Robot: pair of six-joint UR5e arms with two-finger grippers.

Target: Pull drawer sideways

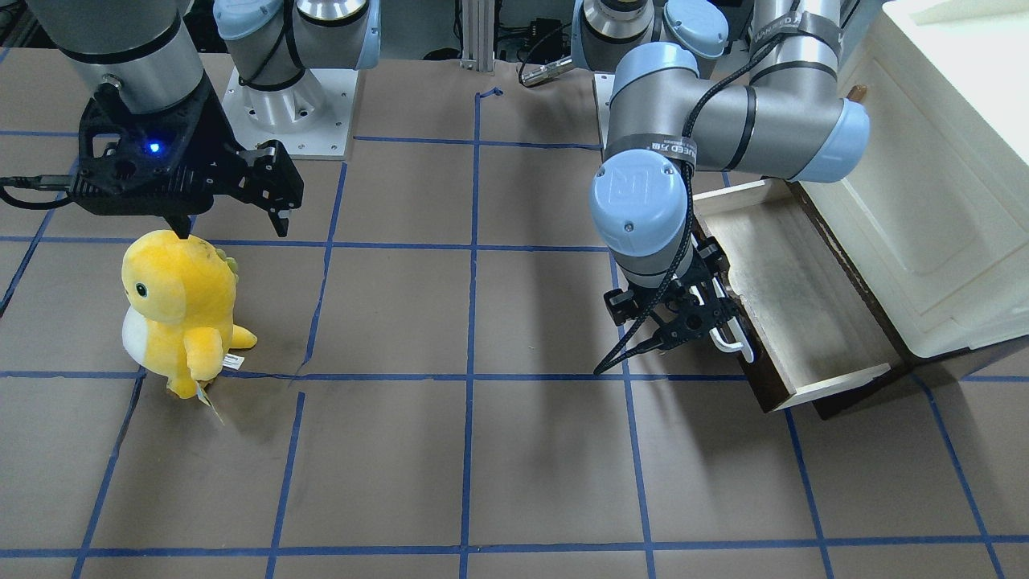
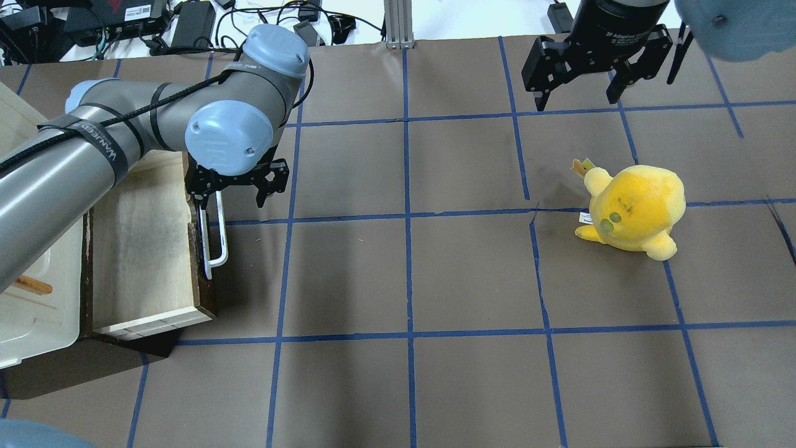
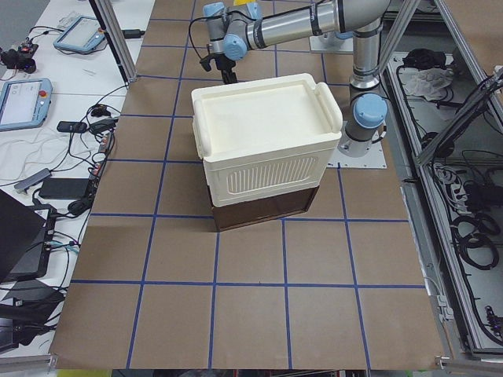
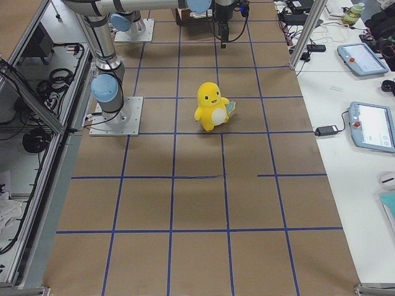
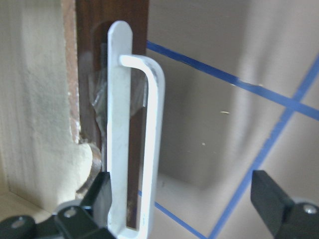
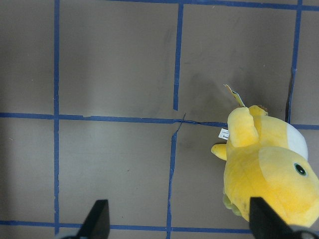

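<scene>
left gripper (image 2: pixel 230 200) gapes wide around the handle (image 2: pixel 214 249) of the drawer (image 2: pixel 143 249); right gripper (image 2: pixel 576 102) hangs open, empty.

Front-facing: looking steeply down from across the table (image 1: pixel 514 482), robot bases along the top edge. Overhead: looking forward and down from behind the shoulders onto the same taped grid, with the yellow plush toy (image 1: pixel 181 310) and the drawer (image 1: pixel 792 297) on swapped sides. Left end: high and far back, looking along the table over the cream cabinet (image 3: pixel 263 141). Right end: equally far back (toy near mid-frame). Left wrist: pressed close to the white handle (image 5: pixel 155 149), also caught by both central views. Right wrist: looking straight down on grid and toy, farther off.
</scene>
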